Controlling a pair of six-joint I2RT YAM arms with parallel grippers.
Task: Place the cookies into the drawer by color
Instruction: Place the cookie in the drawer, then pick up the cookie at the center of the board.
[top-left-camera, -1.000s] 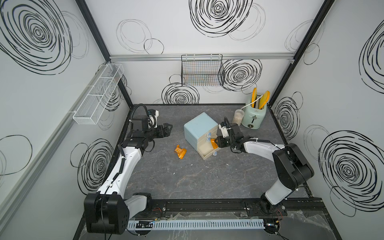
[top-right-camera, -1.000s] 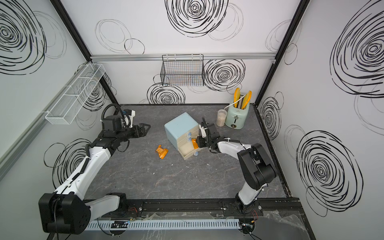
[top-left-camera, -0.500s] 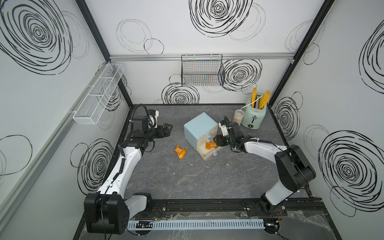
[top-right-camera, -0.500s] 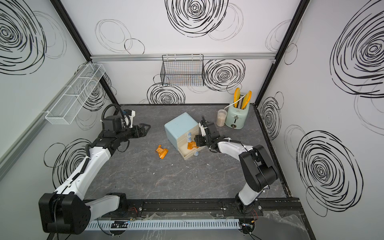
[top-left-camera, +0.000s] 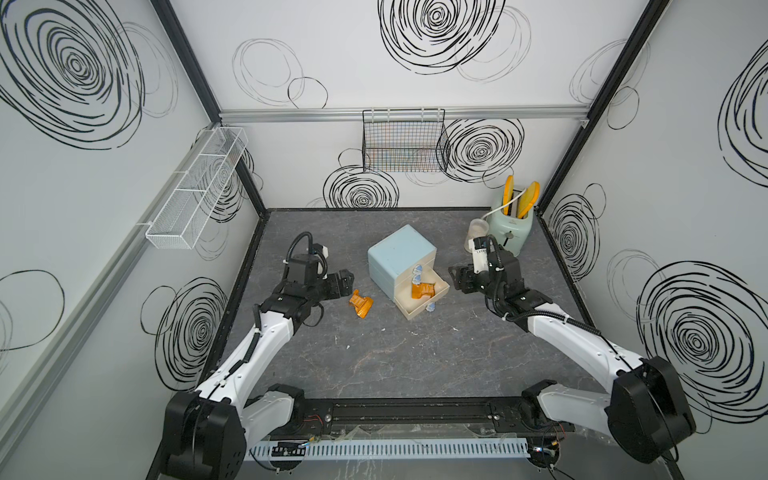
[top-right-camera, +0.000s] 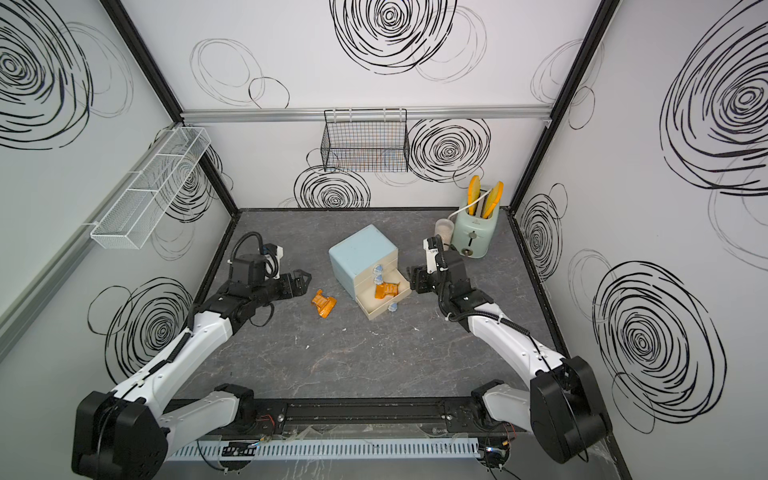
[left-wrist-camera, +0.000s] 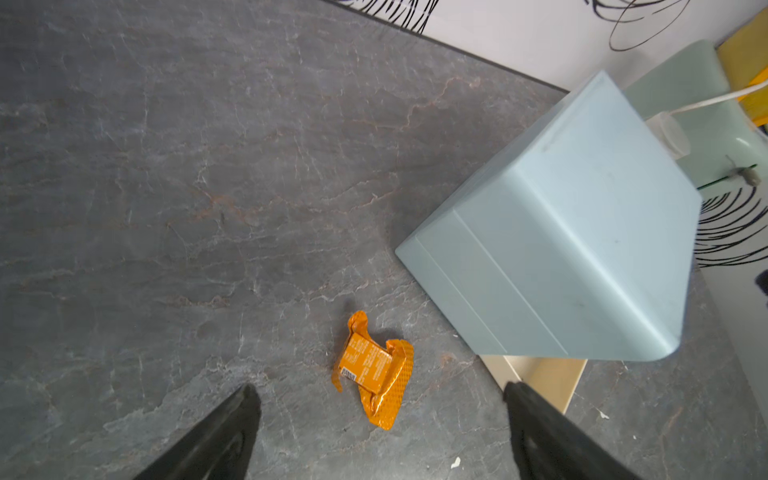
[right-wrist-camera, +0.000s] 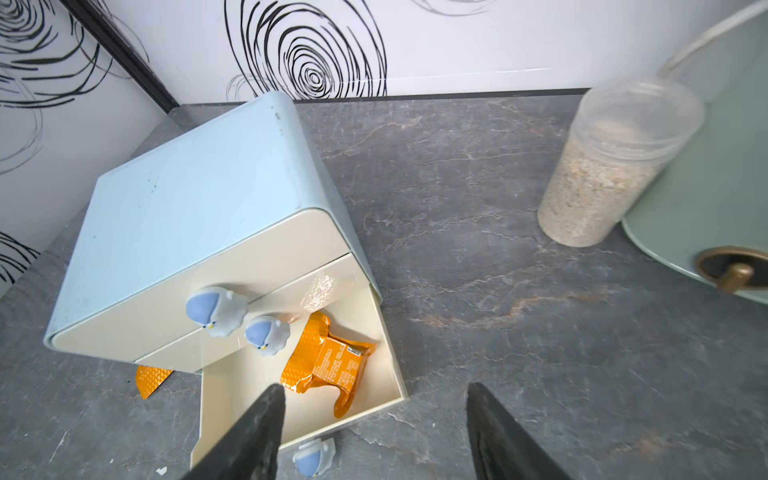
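Observation:
The pale-blue drawer (top-left-camera: 401, 251) (top-right-camera: 360, 252) (left-wrist-camera: 561, 249) (right-wrist-camera: 187, 199) stands mid-table, its bottom tray (right-wrist-camera: 390, 357) pulled out. One orange cookie (top-left-camera: 423, 289) (top-right-camera: 386, 289) (right-wrist-camera: 328, 365) lies loose inside that tray. Another orange cookie (top-left-camera: 360, 304) (top-right-camera: 324, 304) (left-wrist-camera: 372, 370) lies on the table left of the chest. My left gripper (top-left-camera: 347, 283) (top-right-camera: 301, 280) (left-wrist-camera: 381, 388) hangs open just left of that cookie, apart from it. My right gripper (top-left-camera: 455, 279) (top-right-camera: 413, 279) (right-wrist-camera: 375, 388) is open and holds nothing, right of the tray's front corner.
A mint-green toaster (top-left-camera: 511, 230) with yellow slices and a clear jar of grains (top-left-camera: 477, 232) (right-wrist-camera: 615, 166) stand at the back right. A black wire basket (top-left-camera: 405, 141) hangs on the back wall. A white wire shelf (top-left-camera: 195, 187) hangs on the left wall.
My right gripper let the orange cookie go into the open tray and drew back to the right. My left gripper opened wider and came closer to the cookie on the table.

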